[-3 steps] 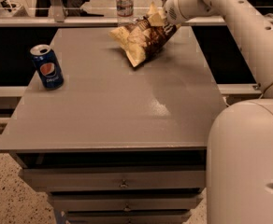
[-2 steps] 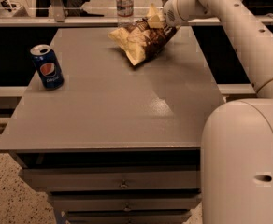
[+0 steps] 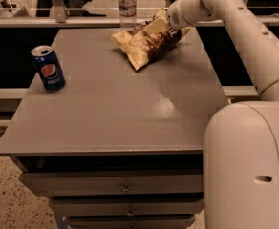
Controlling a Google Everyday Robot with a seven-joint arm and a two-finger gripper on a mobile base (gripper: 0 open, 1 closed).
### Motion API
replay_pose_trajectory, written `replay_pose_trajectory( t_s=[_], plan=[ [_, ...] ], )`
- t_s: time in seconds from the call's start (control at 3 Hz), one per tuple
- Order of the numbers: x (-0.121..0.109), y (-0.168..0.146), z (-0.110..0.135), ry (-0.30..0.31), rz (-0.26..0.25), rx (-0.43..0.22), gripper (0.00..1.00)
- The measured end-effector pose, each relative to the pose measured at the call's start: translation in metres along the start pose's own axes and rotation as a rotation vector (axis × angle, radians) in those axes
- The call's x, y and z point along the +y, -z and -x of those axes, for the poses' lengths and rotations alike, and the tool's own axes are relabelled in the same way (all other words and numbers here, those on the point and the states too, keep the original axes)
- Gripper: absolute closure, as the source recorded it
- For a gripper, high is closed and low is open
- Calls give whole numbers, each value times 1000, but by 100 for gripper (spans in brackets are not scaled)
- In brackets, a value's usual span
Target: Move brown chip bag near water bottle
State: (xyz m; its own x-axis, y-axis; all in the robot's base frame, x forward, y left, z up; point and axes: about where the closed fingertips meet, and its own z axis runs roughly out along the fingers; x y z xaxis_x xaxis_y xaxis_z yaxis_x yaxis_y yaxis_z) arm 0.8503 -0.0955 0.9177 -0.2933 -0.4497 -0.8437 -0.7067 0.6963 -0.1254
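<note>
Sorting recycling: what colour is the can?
Blue can, camera view; gripper at the brown chip bag.

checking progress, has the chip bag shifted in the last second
No. The brown chip bag stays just right of the water bottle, as before, with the tool at its top end.

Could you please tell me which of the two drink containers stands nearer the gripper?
The clear water bottle at the far edge, just beside the brown chip bag where the gripper is; the blue Pepsi can stands far off to the left.

Gray table (image 3: 111,123) over drawers (image 3: 82,182); speckled floor (image 3: 5,199) lower left; metal rail (image 3: 25,22) behind; dim warm light.
</note>
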Motion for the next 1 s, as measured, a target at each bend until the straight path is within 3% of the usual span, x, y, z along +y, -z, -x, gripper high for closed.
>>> replay_pose_trajectory(
  t_s=[0.33,1.0],
  plan=[
    [-2,1,1,3,-1,-8,0],
    [-10,31,9,11,-12,-66,0]
  ],
)
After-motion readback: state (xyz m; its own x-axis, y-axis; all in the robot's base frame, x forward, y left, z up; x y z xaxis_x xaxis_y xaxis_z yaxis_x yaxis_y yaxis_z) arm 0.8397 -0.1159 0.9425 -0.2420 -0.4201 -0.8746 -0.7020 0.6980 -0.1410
